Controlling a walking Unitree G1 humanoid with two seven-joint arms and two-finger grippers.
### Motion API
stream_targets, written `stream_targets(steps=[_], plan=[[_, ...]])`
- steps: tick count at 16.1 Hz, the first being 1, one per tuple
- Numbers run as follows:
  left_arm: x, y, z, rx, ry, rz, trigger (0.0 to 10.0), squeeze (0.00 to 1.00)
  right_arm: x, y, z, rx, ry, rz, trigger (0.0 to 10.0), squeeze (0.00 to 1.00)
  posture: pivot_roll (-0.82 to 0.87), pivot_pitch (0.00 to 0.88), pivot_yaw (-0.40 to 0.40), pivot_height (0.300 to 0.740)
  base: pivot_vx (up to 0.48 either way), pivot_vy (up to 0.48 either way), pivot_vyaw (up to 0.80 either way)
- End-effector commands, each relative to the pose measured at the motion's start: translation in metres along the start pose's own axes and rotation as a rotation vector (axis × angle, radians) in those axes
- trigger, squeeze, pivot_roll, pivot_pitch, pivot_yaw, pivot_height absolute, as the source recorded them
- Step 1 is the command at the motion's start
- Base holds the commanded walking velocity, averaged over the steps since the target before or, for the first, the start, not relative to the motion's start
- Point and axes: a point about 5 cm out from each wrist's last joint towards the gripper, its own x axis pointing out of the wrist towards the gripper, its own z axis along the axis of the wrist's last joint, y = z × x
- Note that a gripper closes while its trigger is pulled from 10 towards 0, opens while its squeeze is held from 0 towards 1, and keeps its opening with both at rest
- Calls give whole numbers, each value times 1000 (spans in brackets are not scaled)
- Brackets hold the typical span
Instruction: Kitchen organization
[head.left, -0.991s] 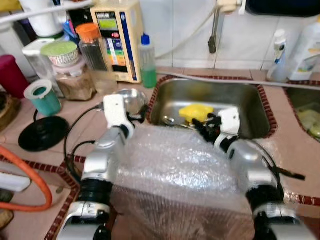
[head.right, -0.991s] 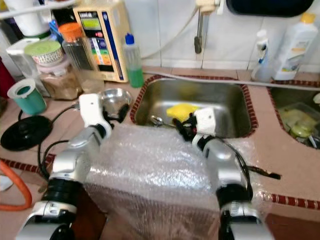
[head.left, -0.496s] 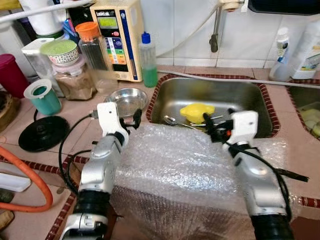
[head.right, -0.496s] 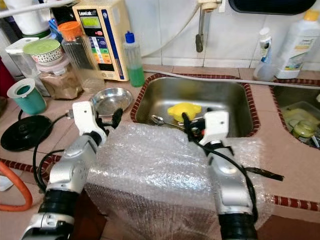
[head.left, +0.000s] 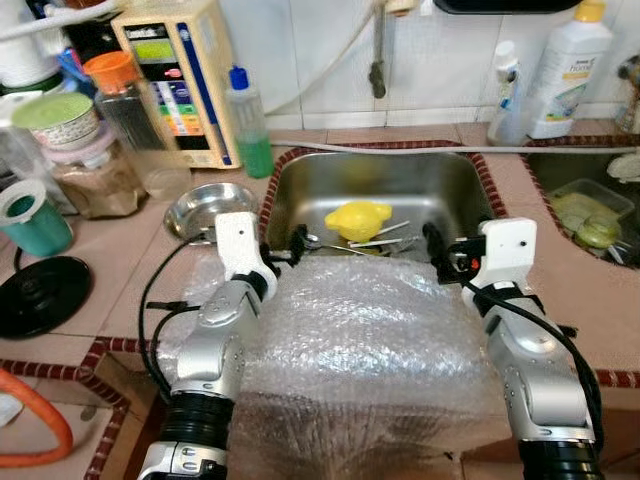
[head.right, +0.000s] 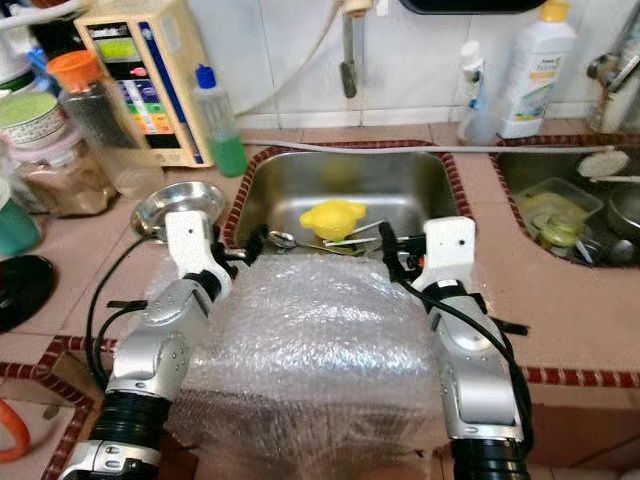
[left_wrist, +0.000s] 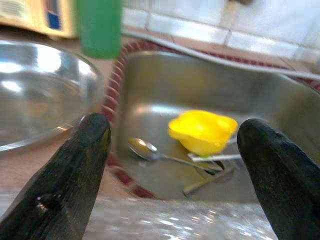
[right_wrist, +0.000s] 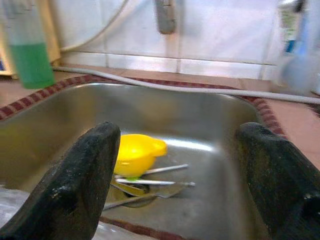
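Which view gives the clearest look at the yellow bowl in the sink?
The left wrist view: the yellow bowl sits large and central, resting on cutlery in the sink. The right wrist view has it partly hidden behind a finger of the right gripper. Both eye views show it whole but small.

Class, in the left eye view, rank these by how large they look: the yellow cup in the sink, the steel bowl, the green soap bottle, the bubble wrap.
1. Bubble wrap
2. Green soap bottle and steel bowl: alike, left unranked
3. Yellow cup
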Motion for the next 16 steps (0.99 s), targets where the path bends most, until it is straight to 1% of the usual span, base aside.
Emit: stream_targets(steps=[1, 2, 4, 13, 15, 16], plan=[[-4, 9, 7, 1, -41, 27, 10000, 0, 1, 8, 9, -11, -16, 33, 10000, 0, -90, 0, 112, 740, 0, 0, 0], [-5, 9, 9, -3, -54, 29, 10000, 0, 1, 10, 10, -14, -15, 38, 10000, 0, -90, 0, 112, 740, 0, 0, 0], [-6, 10, 13, -10, -82, 29, 10000, 0, 1, 12, 11, -23, -7, 49, 10000, 0, -89, 0, 110, 740, 266, 0, 0], [-4, 5, 14, -28, -84, 9, 10000, 0, 3, 12, 15, -40, 9, 52, 10000, 0, -88, 0, 108, 740, 347, 0, 0], [-5, 4, 12, -36, -73, 10, 10000, 0, 2, 11, 14, -40, 13, 49, 10000, 0, -87, 0, 108, 740, 0, 0, 0], [-6, 4, 13, -40, -82, 5, 10000, 0, 2, 11, 14, -40, 14, 50, 10000, 0, -87, 0, 110, 740, 0, 0, 0]])
